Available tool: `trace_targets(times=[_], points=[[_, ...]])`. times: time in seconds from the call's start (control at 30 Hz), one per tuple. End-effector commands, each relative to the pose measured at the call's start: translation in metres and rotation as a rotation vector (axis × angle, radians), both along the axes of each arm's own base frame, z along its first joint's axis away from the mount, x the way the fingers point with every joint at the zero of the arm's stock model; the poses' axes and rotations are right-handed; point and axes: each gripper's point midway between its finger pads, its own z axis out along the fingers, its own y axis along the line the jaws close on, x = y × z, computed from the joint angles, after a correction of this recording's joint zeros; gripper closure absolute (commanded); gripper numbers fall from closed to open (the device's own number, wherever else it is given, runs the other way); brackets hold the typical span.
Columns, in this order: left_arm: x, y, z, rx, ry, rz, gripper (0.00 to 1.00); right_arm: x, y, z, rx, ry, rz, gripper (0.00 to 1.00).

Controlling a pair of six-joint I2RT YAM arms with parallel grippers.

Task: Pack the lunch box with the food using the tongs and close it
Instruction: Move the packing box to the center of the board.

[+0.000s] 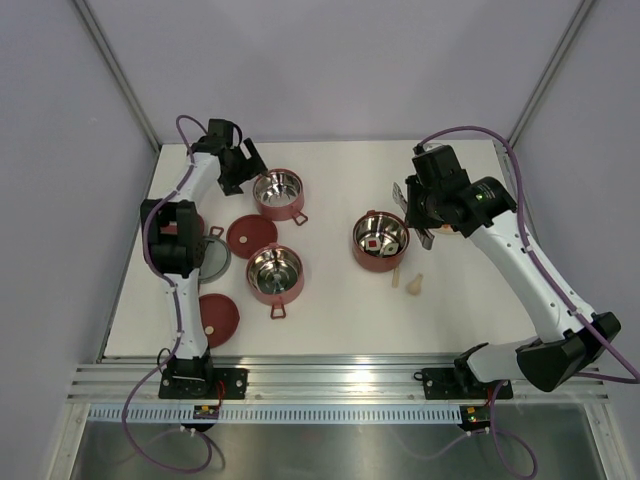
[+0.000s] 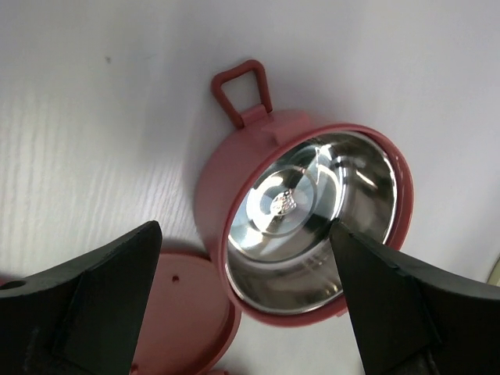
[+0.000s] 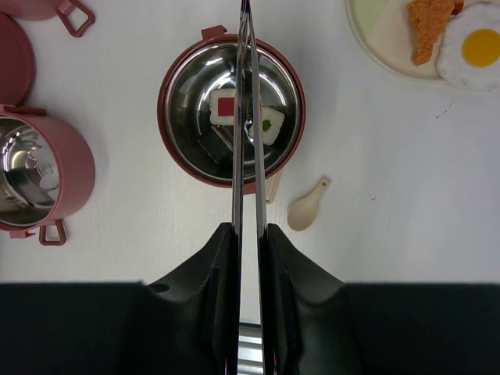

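Right of tabletop centre: dark-red steel-lined bowl (image 3: 230, 113) holds sushi pieces (image 3: 224, 105) | right end effector (image 3: 248, 242) clamps slim silver tongs (image 3: 246, 117) above it | left end effector (image 2: 246, 297) wide, empty | step: packing food; next: fetch fried piece (image 3: 428, 27) from cream plate (image 3: 375, 47).

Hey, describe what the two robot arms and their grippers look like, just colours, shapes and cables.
Both arms have white tubular links with black joint housings. A purple cable loops along each arm down to its black base plate. The left gripper and right gripper have chunky black fingers. A small green light shows on the right arm's wrist housing.

White arms (image 1: 520, 262) — black joints, purple cables (image 1: 150, 250).
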Motion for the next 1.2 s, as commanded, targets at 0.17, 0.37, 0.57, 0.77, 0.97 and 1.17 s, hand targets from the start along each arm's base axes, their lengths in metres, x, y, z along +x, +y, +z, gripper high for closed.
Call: trace_targets(times=[0.17,0.37,0.57,0.77,0.97,1.17], points=[[0.019,-0.042,-0.009,-0.180,-0.048,-0.111,0.07,-0.007,-0.008,0.012,0.002,-0.037,-0.037,0.77],[0.011,-0.068,-0.001,-0.249,-0.056,-0.163,0.08,-0.006,-0.010,0.004,-0.021,-0.015,-0.043,0.77],[0.002,-0.100,0.001,-0.277,-0.057,-0.218,0.09,-0.001,-0.023,-0.005,-0.089,-0.010,-0.098,0.76],[-0.007,-0.128,-0.004,-0.334,-0.041,-0.257,0.09,0.006,-0.040,-0.003,-0.096,-0.021,-0.153,0.76],[-0.014,-0.163,-0.006,-0.374,-0.033,-0.318,0.09,0.012,-0.066,-0.004,-0.091,-0.010,-0.228,0.76],[-0.026,-0.209,0.002,-0.394,-0.045,-0.416,0.09,0.019,-0.098,-0.013,-0.054,0.025,-0.332,0.75]])
